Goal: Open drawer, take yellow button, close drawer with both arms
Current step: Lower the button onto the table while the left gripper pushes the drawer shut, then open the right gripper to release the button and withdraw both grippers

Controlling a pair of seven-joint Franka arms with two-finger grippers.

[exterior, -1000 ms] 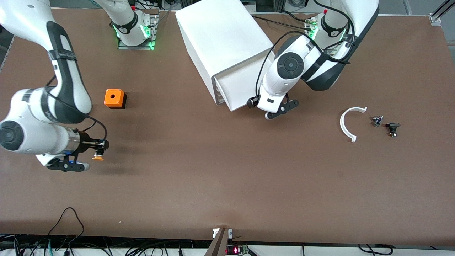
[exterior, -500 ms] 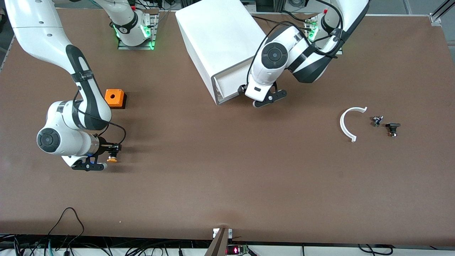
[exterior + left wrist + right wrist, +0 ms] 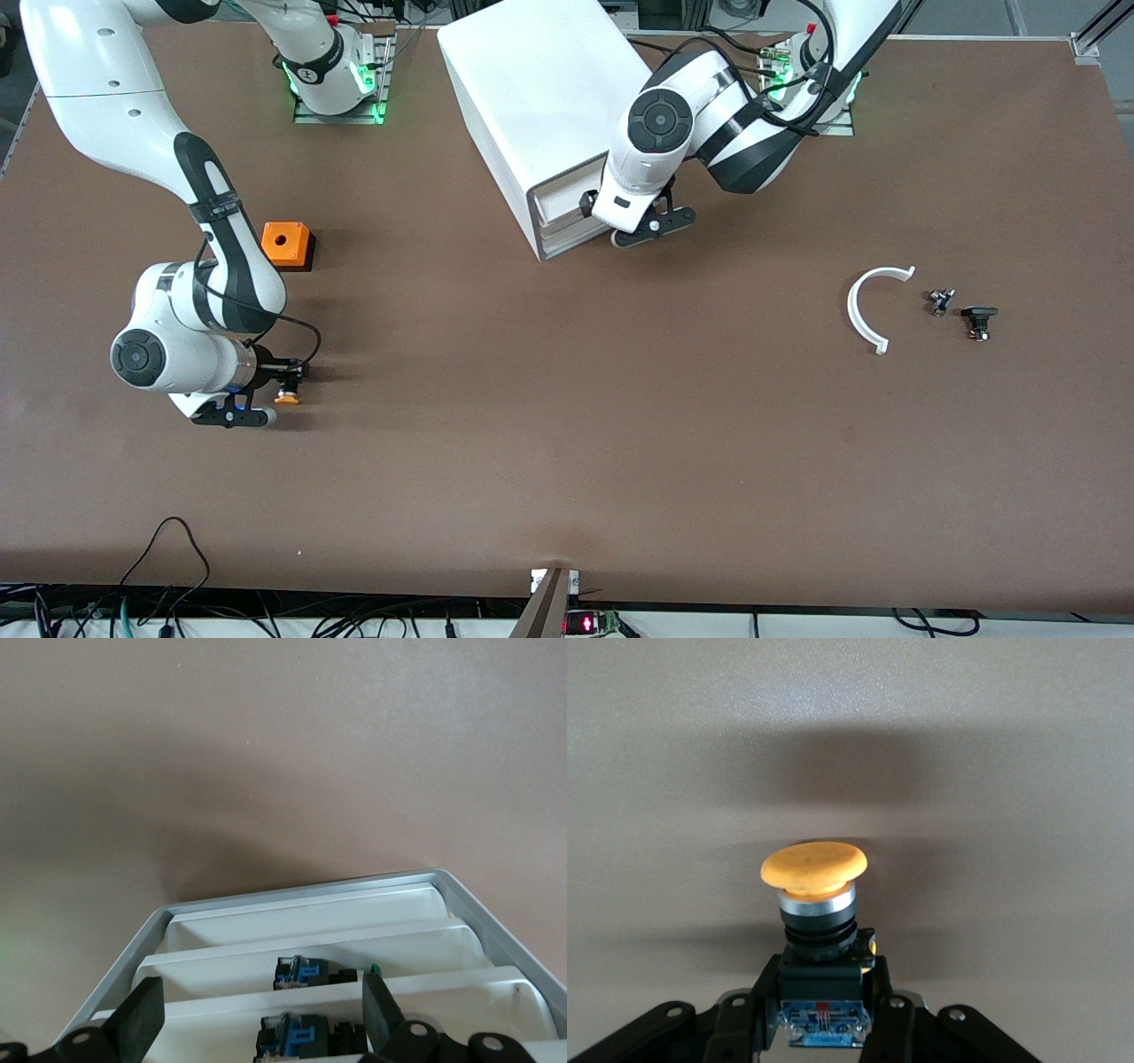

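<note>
The white cabinet [image 3: 549,97] stands at the table's middle near the bases. Its top drawer [image 3: 560,204] sits almost flush in the cabinet's front. My left gripper [image 3: 607,223] is open at that front. In the left wrist view its fingers [image 3: 140,1020] straddle the top drawer's rim [image 3: 266,1003], with the left gripper [image 3: 261,1028] empty. My right gripper [image 3: 285,390] is shut on the button [image 3: 285,399] low over bare table at the right arm's end. The right wrist view shows the right gripper [image 3: 821,1014] clamped on the button's [image 3: 815,870] black-blue body, orange cap outward.
An orange cube with a hole [image 3: 285,245] sits beside the right arm. A white curved piece [image 3: 864,310] and two small dark components [image 3: 939,301] [image 3: 978,321] lie toward the left arm's end. Blue-black parts [image 3: 306,973] lie in the drawers.
My left gripper has moved toward the cabinet and the top drawer has slid in from well out to almost flush. My right arm has lowered the button toward the table top.
</note>
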